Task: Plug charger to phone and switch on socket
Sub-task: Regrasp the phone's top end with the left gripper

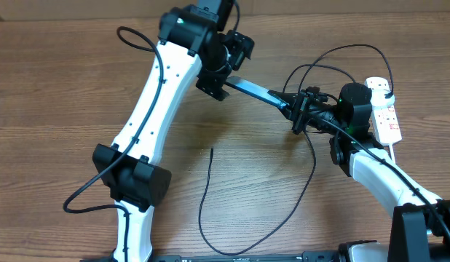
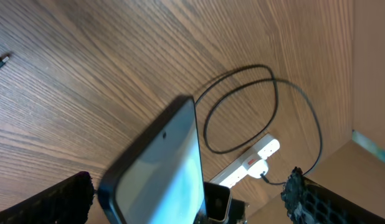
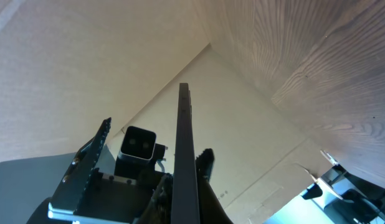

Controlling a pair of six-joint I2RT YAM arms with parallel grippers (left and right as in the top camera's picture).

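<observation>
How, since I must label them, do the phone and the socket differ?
The phone is dark with a blue screen; the socket is white with red marks. The phone is up in the air; the socket lies flat on the table. The charger runs to the socket, but its free tip lies well apart from the phone. Both are slim rectangles.

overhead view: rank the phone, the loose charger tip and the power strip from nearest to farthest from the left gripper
From the left gripper:
1. phone, right at its fingers, running off toward the right side.
2. charger tip, lying loose, lower in the picture.
3. power strip, at the far right, beyond the right gripper.
</observation>
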